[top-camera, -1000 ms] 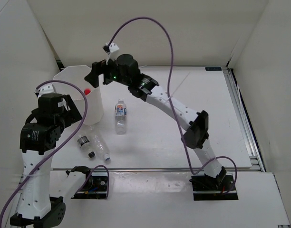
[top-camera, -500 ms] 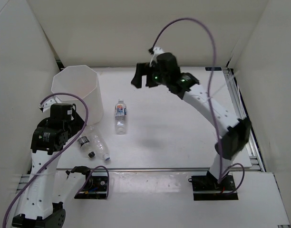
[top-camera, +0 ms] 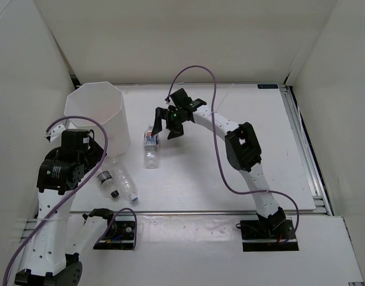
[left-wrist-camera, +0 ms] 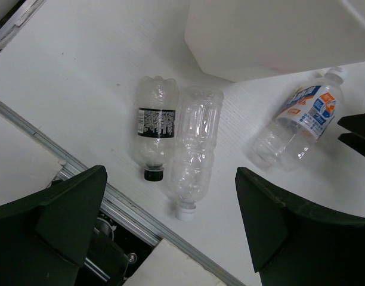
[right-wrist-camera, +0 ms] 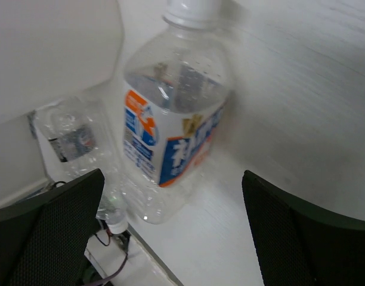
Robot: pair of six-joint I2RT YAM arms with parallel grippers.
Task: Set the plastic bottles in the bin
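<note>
Right gripper (top-camera: 167,125) is wide open and empty, poised over the blue-label bottle (top-camera: 150,146) at 4 o'clock of the bin (top-camera: 102,125). Left gripper (left-wrist-camera: 169,173), equally open and empty, hangs above the black-label bottle (left-wrist-camera: 154,134) and the bare bottle (left-wrist-camera: 194,149). All three bottles lie on the tabletop (top-camera: 188,185); I see none inside the bin. Label writing is unreadable.

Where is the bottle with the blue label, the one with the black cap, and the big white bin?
blue-label bottle (left-wrist-camera: 311,107), left wrist view, on its label.
black-cap bottle (left-wrist-camera: 155,122), left wrist view, on its dark label.
bin (top-camera: 117,119), top external view, on its side wall.
</note>
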